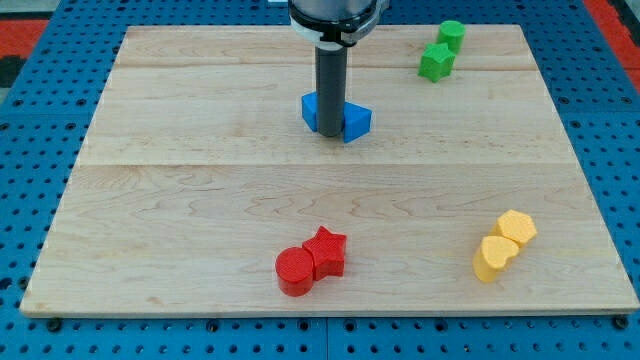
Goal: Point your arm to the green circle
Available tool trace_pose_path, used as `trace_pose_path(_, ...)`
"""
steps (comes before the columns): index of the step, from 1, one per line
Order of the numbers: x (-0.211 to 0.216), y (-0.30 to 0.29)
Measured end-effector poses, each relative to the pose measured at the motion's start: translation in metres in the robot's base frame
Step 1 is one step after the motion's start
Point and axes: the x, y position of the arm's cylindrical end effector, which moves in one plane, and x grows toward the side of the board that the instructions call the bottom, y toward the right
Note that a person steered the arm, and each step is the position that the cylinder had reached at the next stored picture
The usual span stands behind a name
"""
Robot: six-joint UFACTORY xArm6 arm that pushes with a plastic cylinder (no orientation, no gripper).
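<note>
The green circle (452,35) is a short green cylinder at the view's top right, touching a green star-shaped block (436,61) just below and left of it. My rod comes down from the view's top centre. My tip (330,133) rests between two blue blocks: a blue cube (311,109) on its left and a blue triangular block (357,121) on its right. The tip is far to the left of and below the green circle.
A red circle (295,271) and a red star (327,252) touch at the view's bottom centre. A yellow heart-like block (493,258) and a yellow hexagon (516,228) touch at the bottom right. The wooden board (200,180) sits on a blue pegboard.
</note>
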Motion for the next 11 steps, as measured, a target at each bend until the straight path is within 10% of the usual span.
trace_pose_path(4, 0.059, 0.098)
trace_pose_path(8, -0.154, 0.243)
trace_pose_path(10, -0.191, 0.175)
trace_pose_path(11, -0.142, 0.147)
